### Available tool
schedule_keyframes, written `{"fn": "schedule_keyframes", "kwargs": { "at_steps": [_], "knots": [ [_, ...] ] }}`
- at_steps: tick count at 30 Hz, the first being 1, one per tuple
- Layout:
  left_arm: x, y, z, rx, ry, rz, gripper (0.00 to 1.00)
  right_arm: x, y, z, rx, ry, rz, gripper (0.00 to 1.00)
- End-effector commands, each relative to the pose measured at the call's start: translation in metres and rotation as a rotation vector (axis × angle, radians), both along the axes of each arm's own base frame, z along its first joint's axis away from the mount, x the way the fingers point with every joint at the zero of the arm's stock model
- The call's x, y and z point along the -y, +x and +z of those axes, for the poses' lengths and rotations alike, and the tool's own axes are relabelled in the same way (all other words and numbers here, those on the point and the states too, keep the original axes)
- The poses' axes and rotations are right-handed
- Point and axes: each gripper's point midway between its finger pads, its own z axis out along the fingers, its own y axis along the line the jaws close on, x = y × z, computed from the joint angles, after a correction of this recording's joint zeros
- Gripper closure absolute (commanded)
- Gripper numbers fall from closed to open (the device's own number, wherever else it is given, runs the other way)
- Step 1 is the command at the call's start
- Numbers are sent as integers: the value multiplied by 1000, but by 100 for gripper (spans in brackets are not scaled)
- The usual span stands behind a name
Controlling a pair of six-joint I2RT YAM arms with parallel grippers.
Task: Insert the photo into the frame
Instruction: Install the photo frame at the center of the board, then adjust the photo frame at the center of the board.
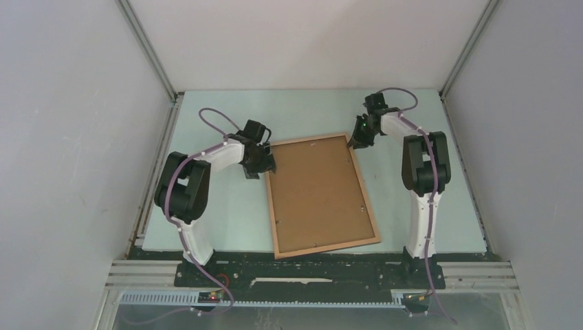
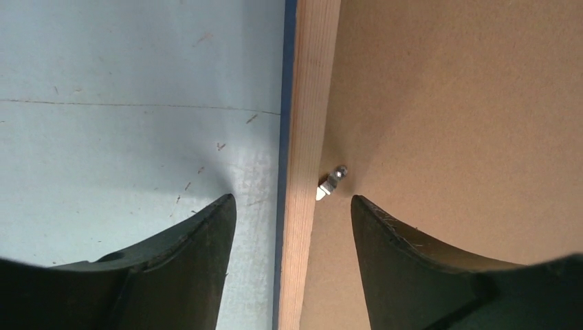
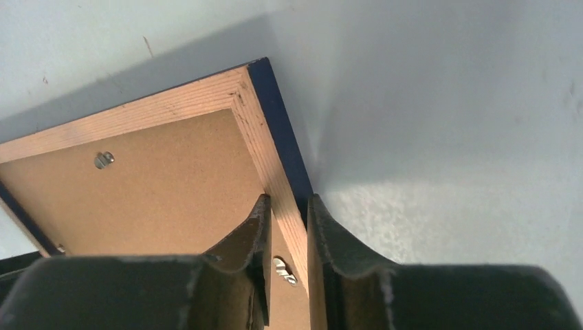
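Note:
The frame point(image 1: 326, 246) lies on the table with its wood-brown face up, and the plain brown backing board point(image 1: 320, 189) fills it. The photo is hidden. My left gripper point(image 1: 265, 168) is open and straddles the frame's left rail point(image 2: 306, 103) near the far left corner; one finger point(image 2: 206, 234) is over the table, the other point(image 2: 392, 240) over the board. A small metal clip point(image 2: 332, 181) sits by the rail. My right gripper point(image 1: 355, 143) is shut on the right rail point(image 3: 258, 117) just below the far right corner, whose navy edge point(image 3: 278, 117) shows.
The pale green table point(image 1: 227, 213) is walled in by grey panels with metal posts at the back corners. The arm bases stand on a black rail point(image 1: 309, 271) at the near edge. More metal clips point(image 3: 103, 160) sit along the frame's inner edge.

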Motion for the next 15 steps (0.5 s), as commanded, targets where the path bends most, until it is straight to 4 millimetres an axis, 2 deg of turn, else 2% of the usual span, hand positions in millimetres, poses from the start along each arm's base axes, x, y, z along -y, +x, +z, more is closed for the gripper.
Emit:
{"fn": "schedule_keyframes", "kwargs": {
  "at_steps": [1, 3, 5, 10, 15],
  "knots": [
    [0, 10, 15, 59, -83, 25, 32, -13, 12, -1, -46, -108, 22, 83],
    [-2, 11, 15, 58, -75, 25, 38, -14, 24, 10, -30, -119, 25, 91],
    [-1, 11, 15, 57, -76, 17, 39, -13, 32, 20, 12, -123, 25, 94],
    [-14, 6, 16, 47, -16, 35, 33, -18, 31, 20, 48, -98, 60, 94],
    [-28, 22, 21, 62, 10, 85, 35, -17, 29, 12, 40, -105, 90, 95]
  ]
}}
